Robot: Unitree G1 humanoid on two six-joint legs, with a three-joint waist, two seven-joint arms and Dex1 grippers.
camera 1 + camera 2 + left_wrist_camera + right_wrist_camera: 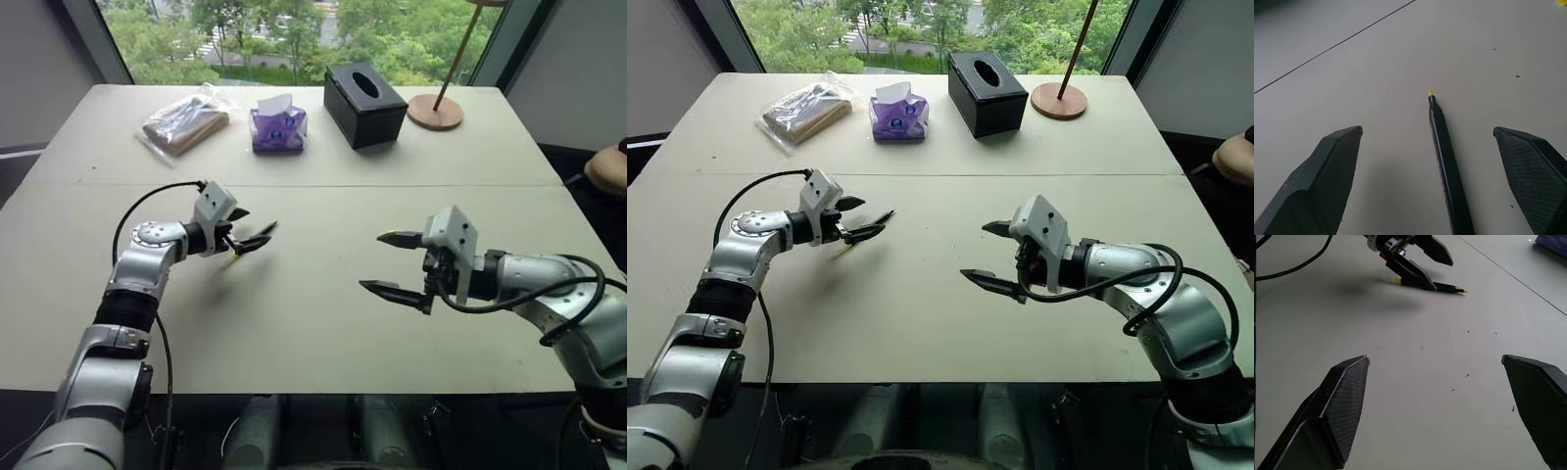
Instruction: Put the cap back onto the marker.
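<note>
The marker is a thin black pen lying flat on the pale table, with its yellow tip pointing away from my left gripper. My left gripper hovers low over it, open, one finger on each side and neither touching it. From the right wrist view the marker pokes out under those fingers, and a yellow bit shows at its rear end. I cannot tell whether a tiny yellow spot farther off is the cap. My right gripper hangs open and empty above the table, facing the left one.
Along the table's far side stand a clear bag of brown things, a purple tissue pack, a black tissue box and a round wooden lamp base. A person's arm shows at the right edge.
</note>
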